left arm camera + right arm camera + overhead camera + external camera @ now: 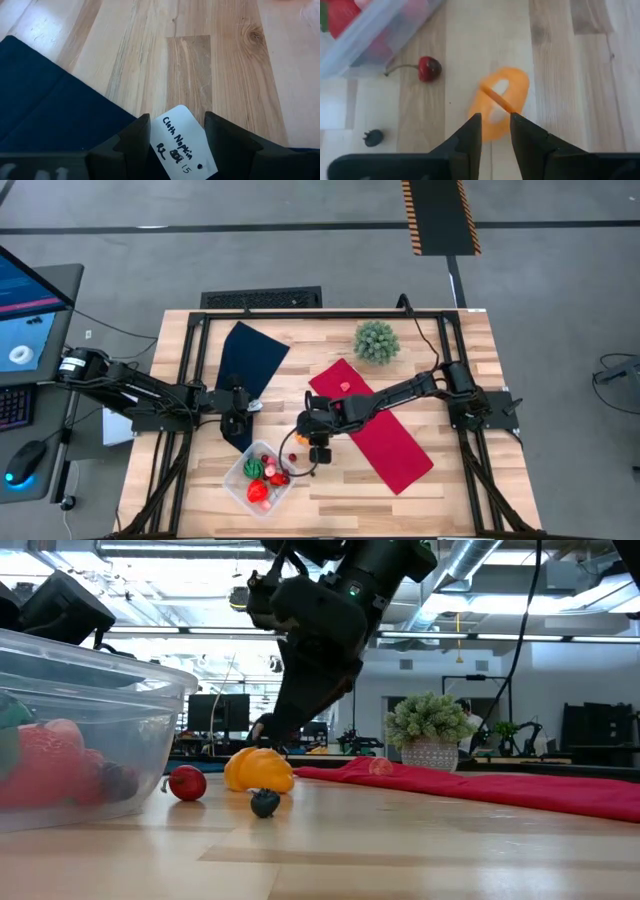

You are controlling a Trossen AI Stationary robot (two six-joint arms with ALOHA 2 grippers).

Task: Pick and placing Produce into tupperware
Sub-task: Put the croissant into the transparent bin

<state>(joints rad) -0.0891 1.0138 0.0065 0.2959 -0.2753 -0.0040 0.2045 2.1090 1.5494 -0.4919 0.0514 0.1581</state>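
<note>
Just beside the clear plastic tupperware box (380,37), our right gripper (495,122) hangs over the orange toy pepper slice (502,97), jaws narrowly parted and empty, lined up for grasping.

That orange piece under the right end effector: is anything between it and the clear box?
Yes, the cherry. The orange piece lies on bare wood beside the tupperware, the right end effector directly above.

My two matte black jointed arms (150,395) carry black cables, chunky housings and blunt, dark wedge-shaped plastic fingers (470,137).
</note>
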